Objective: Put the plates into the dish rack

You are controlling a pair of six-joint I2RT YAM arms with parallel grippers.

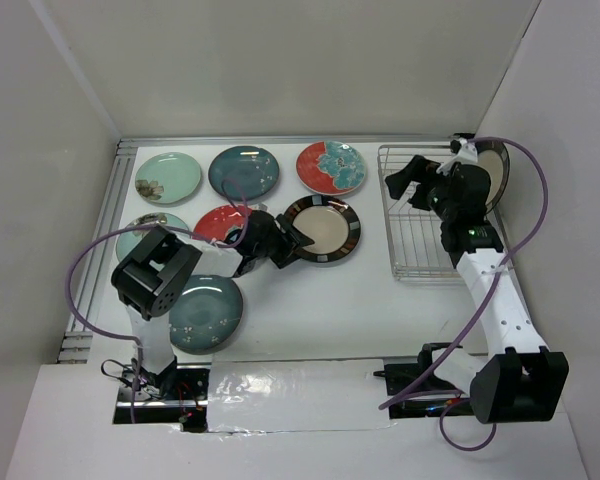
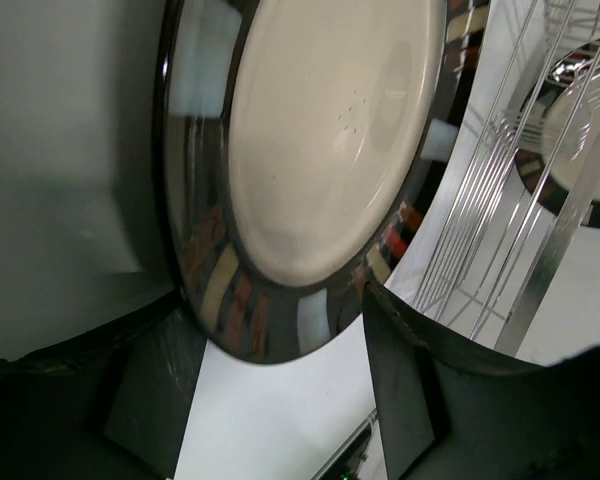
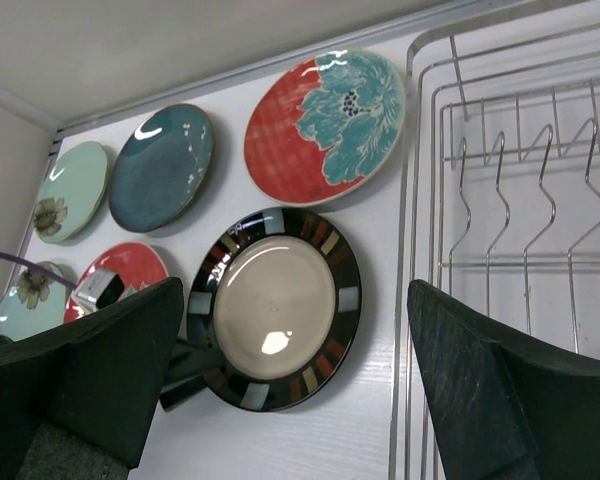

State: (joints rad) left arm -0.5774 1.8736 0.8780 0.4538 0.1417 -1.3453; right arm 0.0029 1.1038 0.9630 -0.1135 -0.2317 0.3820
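Note:
The cream plate with the dark striped rim (image 1: 325,228) lies flat on the table left of the silver wire dish rack (image 1: 422,240). My left gripper (image 1: 298,243) is open at this plate's left rim. In the left wrist view the rim (image 2: 270,320) sits between the spread fingers (image 2: 405,400). My right gripper (image 1: 404,181) is open and empty above the rack's far left part. A second striped plate (image 1: 496,170) stands at the rack's far right. The right wrist view shows the striped plate (image 3: 275,305) and the rack (image 3: 510,260).
Other plates lie flat on the table: mint green (image 1: 168,178), dark teal (image 1: 244,172), red with teal flower (image 1: 331,167), a second mint one (image 1: 140,232) and a red one (image 1: 218,220) partly under my left arm, a dark teal one (image 1: 205,313) near the front. White walls enclose the table.

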